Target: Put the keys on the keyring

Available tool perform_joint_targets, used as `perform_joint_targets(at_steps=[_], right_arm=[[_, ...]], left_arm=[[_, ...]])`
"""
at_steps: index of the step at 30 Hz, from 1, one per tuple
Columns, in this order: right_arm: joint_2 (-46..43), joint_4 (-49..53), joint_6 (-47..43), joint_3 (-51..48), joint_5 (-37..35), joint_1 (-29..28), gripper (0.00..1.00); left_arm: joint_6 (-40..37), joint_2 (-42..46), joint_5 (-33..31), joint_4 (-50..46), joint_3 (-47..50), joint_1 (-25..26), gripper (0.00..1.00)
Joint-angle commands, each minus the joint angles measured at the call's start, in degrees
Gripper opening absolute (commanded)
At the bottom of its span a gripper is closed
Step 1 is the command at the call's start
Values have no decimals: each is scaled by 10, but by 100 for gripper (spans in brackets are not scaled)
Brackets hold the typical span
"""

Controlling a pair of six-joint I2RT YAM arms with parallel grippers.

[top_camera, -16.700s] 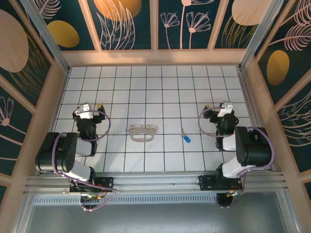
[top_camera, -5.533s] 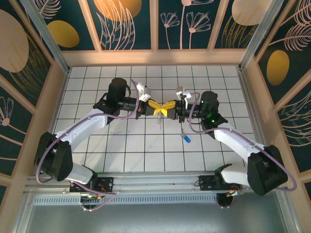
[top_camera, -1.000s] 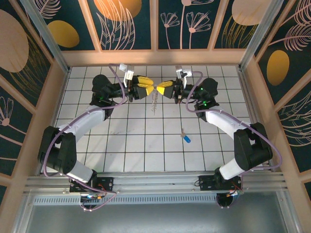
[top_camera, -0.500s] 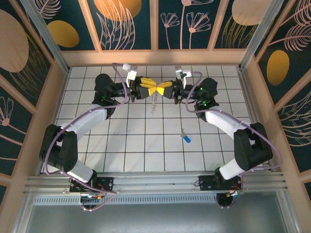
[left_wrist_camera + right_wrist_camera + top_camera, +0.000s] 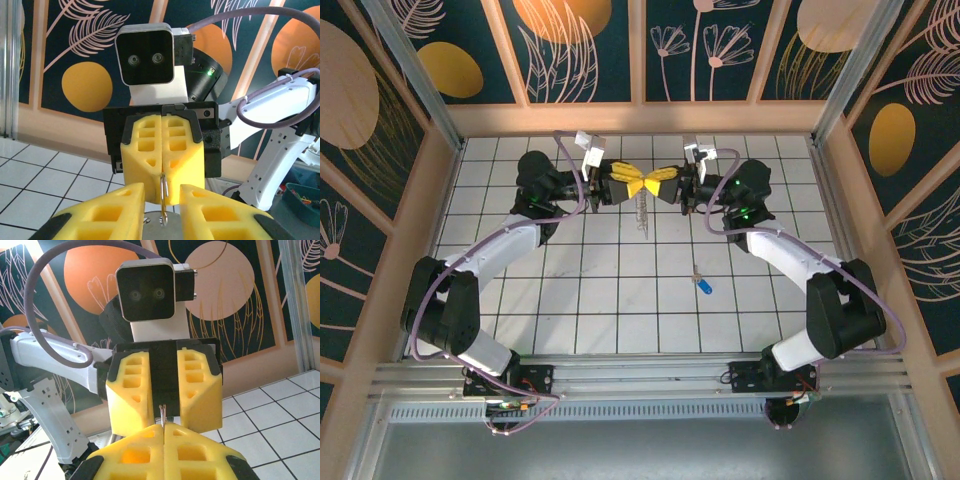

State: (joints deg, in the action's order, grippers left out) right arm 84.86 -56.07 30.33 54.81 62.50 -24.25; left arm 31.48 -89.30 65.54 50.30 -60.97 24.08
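The keyring [image 5: 641, 212] changes hands
Jaws of the right gripper [image 5: 654, 184] pinch it; the left gripper [image 5: 635, 186] has narrowed, seemingly about to take hold; key [image 5: 704, 285] not yet threaded.

no readable text, no labels, no brand names, no numbers, nothing legible on any surface

Silvery keyring [image 5: 641, 211] dangles upright in mid-air; blue-headed key [image 5: 704, 285] lies flat, well apart

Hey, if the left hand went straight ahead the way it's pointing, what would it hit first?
The right hand, facing it tip to tip and shut on the keyring. The left hand is open with that ring in its gap; depth between them is unclear.
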Motion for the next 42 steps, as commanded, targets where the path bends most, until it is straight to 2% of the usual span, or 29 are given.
perform_joint_targets(at_steps=[1,8,11,20,24,27,31,34,36,39,42], right_arm=[[-22,-16,-10,-2,-4,3,0],[-23,-16,-10,-4,-4,3,0],[-23,-15,-10,-4,0,3,0],[-19,-7,-13,-1,3,3,0],[-19,1,-20,-2,3,2,0],[-18,11,-26,-2,2,3,0],[-29,57,-48,-1,-20,13,1],[-50,65,-28,-25,-57,51,36],[-68,59,-7,-43,-73,73,47],[-110,115,-26,-63,-123,83,62],[-140,169,-50,-78,-170,82,72]], left_arm=[[-11,14,6,1,0,3,16],[-9,14,8,3,-1,4,12],[-8,12,6,3,-3,4,19],[-9,1,6,5,-13,7,19],[-12,-5,7,5,-18,8,12],[-14,-10,7,5,-20,8,0],[-28,-12,-5,-4,-20,8,0],[-54,-9,-23,-24,-20,8,0],[-70,-8,-32,-34,-20,8,0],[-85,-10,-37,-30,-16,8,0],[-102,-9,-43,-26,-11,8,0]])
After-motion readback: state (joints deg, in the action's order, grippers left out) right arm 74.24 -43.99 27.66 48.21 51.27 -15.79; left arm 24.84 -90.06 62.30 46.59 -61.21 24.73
